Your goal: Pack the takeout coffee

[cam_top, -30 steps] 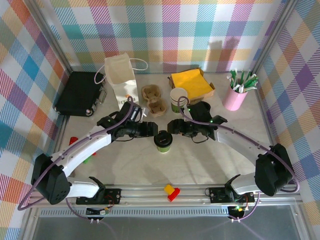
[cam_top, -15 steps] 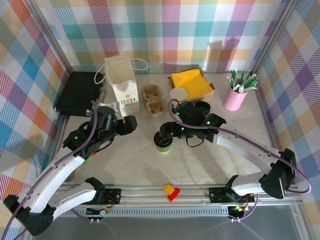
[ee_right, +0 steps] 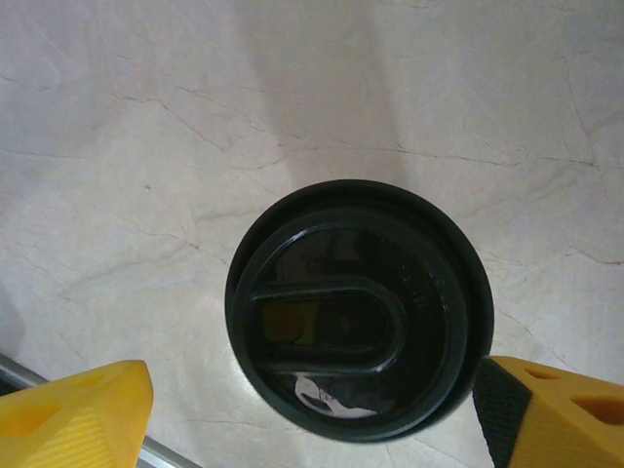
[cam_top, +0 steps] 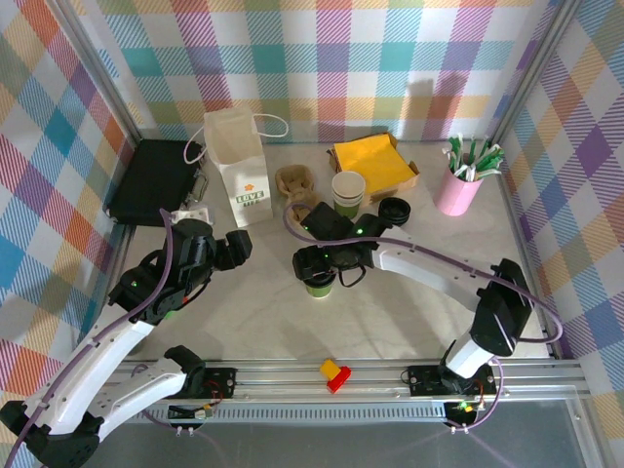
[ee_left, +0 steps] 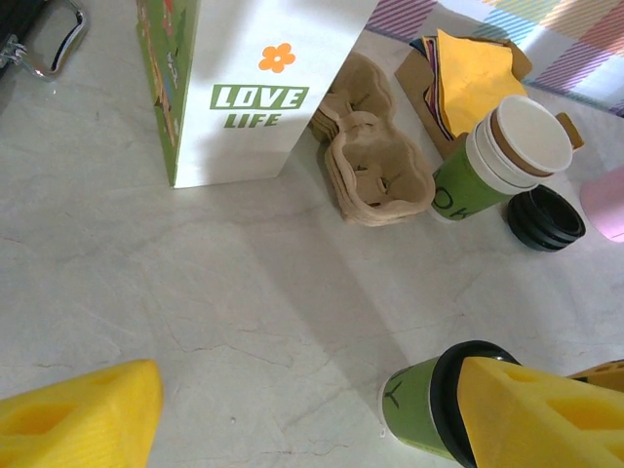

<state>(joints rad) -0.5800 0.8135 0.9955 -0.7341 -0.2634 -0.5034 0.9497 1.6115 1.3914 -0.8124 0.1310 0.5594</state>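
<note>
The takeout coffee (cam_top: 318, 287), a small green cup with a black lid (ee_right: 356, 336), stands upright mid-table. My right gripper (cam_top: 322, 265) hovers directly over it, pointing down. Its yellow fingers (ee_right: 78, 414) stand open on either side of the lid, the left one well clear and the right one close to the rim. My left gripper (cam_top: 234, 249) is open and holds nothing, off to the cup's left. From the left wrist, the coffee (ee_left: 419, 409) shows partly behind the left gripper's own right fingertip (ee_left: 546, 419). The white paper bag (cam_top: 237, 151) stands upright at the back left.
A cardboard cup carrier (cam_top: 292, 181), a stack of lidless cups (cam_top: 348, 190) and black lids (cam_top: 395, 210) sit behind the coffee. Yellow napkins in a box (cam_top: 372, 161) and a pink cup of straws (cam_top: 460, 185) are back right. A black case (cam_top: 156, 180) lies far left.
My left gripper has pulled back to the left, away from the coffee. My right gripper has swung left to sit over the lid. Both jaws have opened wider.
</note>
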